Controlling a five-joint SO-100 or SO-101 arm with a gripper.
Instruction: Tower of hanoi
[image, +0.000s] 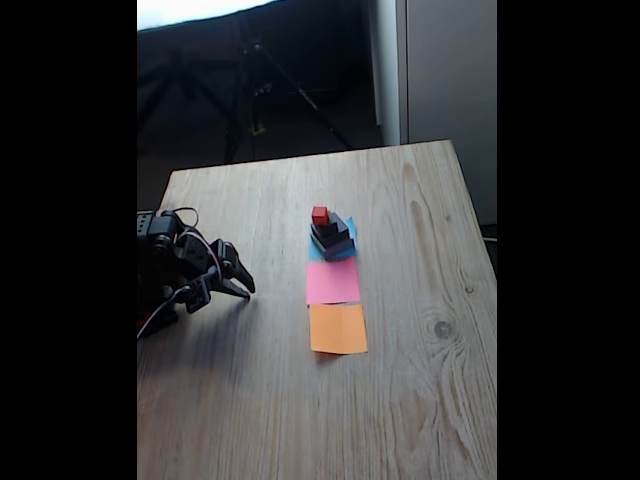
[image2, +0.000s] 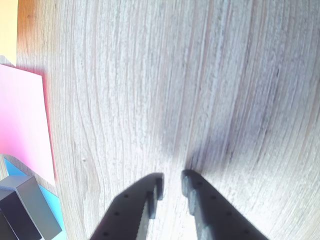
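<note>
Well, on the table (image: 400, 400) the whole tower (image: 331, 235) stands stacked on the blue paper (image: 347, 250), red cube (image: 320, 215) on top, well apart to the right of the fingers (image: 245, 291) in the fixed view; they sit nearly together, pinching nothing, pointed at bare wood

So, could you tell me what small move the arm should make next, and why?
Probably swing the end effector towards the stack and lift it level with the red cube. The tower sits whole on the blue paper, red cube on top, while the end effector hangs low over bare table, apart from the stack and holding nothing, its jaws slightly parted in the wrist view. The pink paper and orange paper lie bare.
</note>
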